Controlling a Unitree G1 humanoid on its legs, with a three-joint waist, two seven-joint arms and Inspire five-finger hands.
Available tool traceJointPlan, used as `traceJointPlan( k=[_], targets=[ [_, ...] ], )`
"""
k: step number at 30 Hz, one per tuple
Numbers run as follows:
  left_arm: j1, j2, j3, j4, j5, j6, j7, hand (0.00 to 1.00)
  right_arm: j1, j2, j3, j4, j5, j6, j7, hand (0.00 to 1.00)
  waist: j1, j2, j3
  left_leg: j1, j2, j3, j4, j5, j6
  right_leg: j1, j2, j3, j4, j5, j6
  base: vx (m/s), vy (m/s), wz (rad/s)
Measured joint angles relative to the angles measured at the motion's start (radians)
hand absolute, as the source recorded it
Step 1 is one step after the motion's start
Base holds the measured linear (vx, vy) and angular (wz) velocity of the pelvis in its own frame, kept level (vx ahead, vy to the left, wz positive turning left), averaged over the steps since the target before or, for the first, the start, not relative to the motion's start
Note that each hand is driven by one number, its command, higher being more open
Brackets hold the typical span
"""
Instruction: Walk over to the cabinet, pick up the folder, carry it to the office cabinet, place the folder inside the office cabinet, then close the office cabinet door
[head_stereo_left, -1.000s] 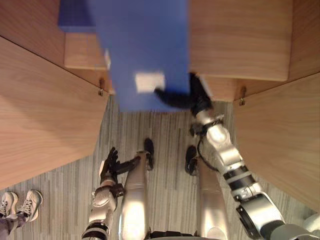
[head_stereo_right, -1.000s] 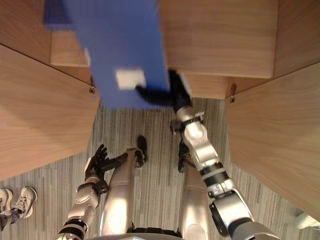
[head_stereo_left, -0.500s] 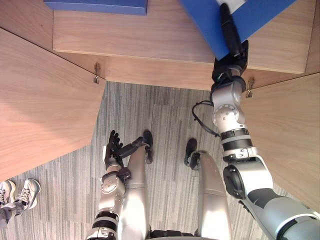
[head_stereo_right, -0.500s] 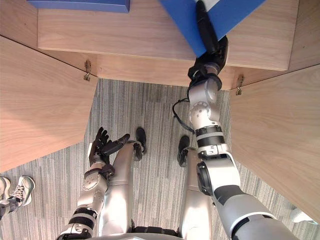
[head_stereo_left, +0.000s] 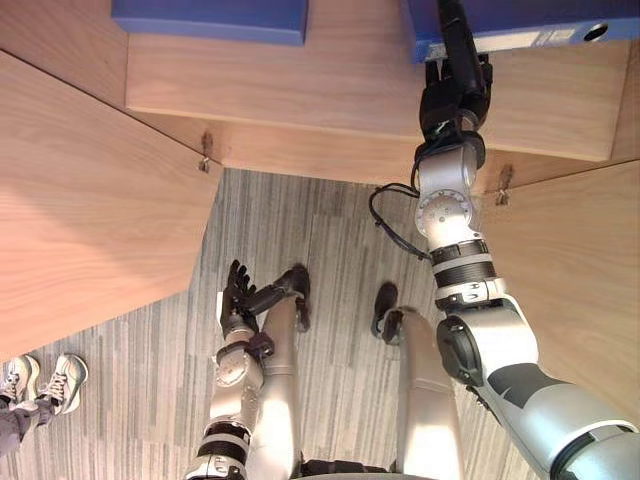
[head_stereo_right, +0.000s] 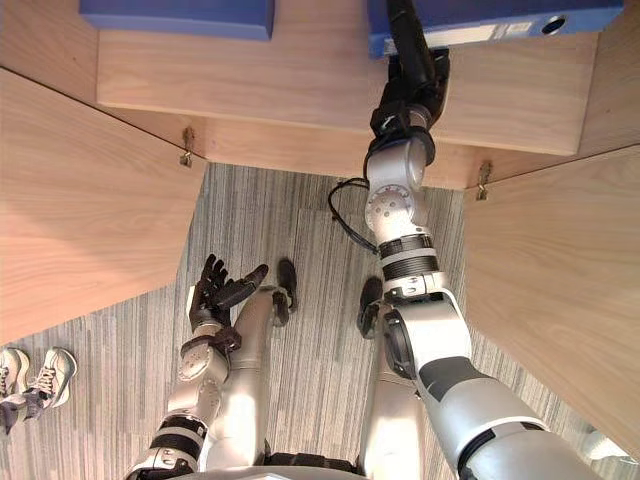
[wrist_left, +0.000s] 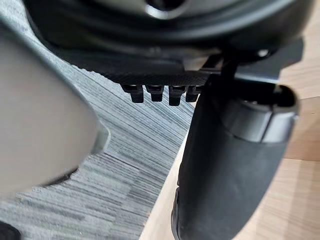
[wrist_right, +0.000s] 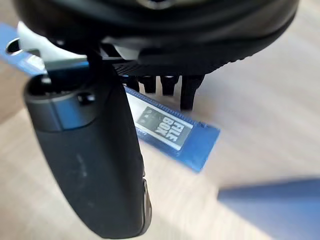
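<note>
The blue folder (head_stereo_left: 530, 20) lies flat on the wooden shelf (head_stereo_left: 330, 70) of the office cabinet, its labelled spine (wrist_right: 167, 127) facing me. My right hand (head_stereo_left: 455, 85) reaches up to the folder's near left corner, and one dark finger lies straight across that corner. In the right wrist view the fingers (wrist_right: 160, 82) stand straight above the spine, with nothing curled round it. My left hand (head_stereo_left: 238, 295) hangs low by my side with its fingers spread.
A second blue folder (head_stereo_left: 210, 18) lies on the same shelf further left. The cabinet's two wooden doors stand open, one on the left (head_stereo_left: 90, 200) and one on the right (head_stereo_left: 580, 280). A person's shoes (head_stereo_left: 45, 385) show on the striped floor at lower left.
The folder, tilted and held in my right hand a moment ago, now lies flat on the shelf. The right hand's fingers have straightened off it. The left hand has moved only slightly.
</note>
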Motion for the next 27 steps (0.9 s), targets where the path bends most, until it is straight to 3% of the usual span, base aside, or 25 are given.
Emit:
traceJointPlan(
  k=[6, 13, 14, 21, 27],
  targets=[
    [-0.003, 0.001, -0.001, 0.028, -0.003, -0.001, -0.002, 1.0, -0.029, -0.022, 0.122, -0.021, -0.164, 0.056, 0.086, 1.0, -0.004, 0.0, 0.0, 0.01, 0.01, 0.015, -0.016, 0.001, 0.001, 0.014, 0.002, -0.004, -0.024, 0.003, 0.0, 0.01, -0.011, 0.0],
    [-0.003, 0.013, -0.008, 0.069, -0.019, -0.02, -0.028, 1.0, -0.027, -0.152, 0.298, 0.116, -0.355, 0.122, 0.214, 1.0, -0.009, 0.0, -0.01, 0.022, 0.002, 0.017, -0.063, 0.021, 0.002, 0.028, -0.001, -0.011, -0.064, 0.02, 0.003, 0.0, -0.007, 0.02],
    [-0.003, 0.019, -0.014, 0.078, -0.019, -0.022, -0.035, 1.0, -0.02, -0.18, 0.328, 0.154, -0.384, 0.137, 0.235, 0.0, -0.012, 0.0, -0.01, 0.029, -0.003, 0.016, -0.076, 0.029, 0.002, 0.035, -0.005, -0.016, -0.072, 0.023, 0.004, -0.01, -0.023, 0.13],
    [0.0, 0.052, -0.034, 0.127, -0.019, -0.025, -0.066, 1.0, 0.043, -0.286, 0.386, 0.193, -0.585, 0.136, 0.313, 0.0, -0.016, -0.002, -0.022, 0.049, -0.007, 0.015, -0.091, 0.031, 0.001, 0.061, -0.009, -0.022, -0.09, 0.027, 0.005, 0.0, -0.007, 0.02],
    [0.0, 0.075, -0.053, 0.163, -0.02, -0.024, -0.084, 1.0, 0.114, -0.309, 0.381, 0.203, -0.606, 0.136, 0.337, 0.0, -0.015, -0.003, -0.037, 0.068, -0.009, 0.018, -0.107, 0.031, 0.0, 0.077, -0.01, -0.023, -0.103, 0.027, 0.006, 0.01, -0.012, 0.0]
  ],
)
